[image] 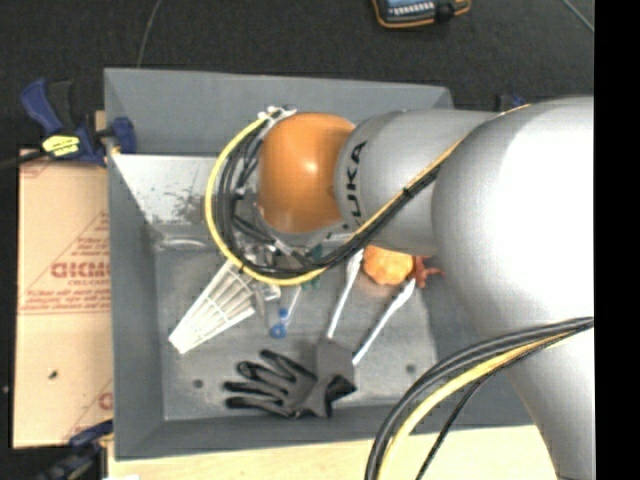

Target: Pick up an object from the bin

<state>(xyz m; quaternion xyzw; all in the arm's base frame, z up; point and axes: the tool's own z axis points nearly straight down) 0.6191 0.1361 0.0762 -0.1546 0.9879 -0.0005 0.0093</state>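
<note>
The gripper (270, 264), tucked under the arm's orange wrist cover (300, 173) so I could not tell its opening or load, hung beyond the black fabric glove (285, 383), over the narrow end of a white ribbed plastic fan (215, 310); nothing looked lifted yet.

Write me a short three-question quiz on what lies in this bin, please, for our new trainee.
1. True or false: the black glove lies near the bottom edge of the bin in the camera view.
2. Which thing lies in the bin's left part? A) a white slotted spatula B) a red cup C) a green ball
3. Fill in: the lumpy thing just right of the white sticks is ___ in colour.

Key: 1 true; 2 A; 3 orange.
</note>
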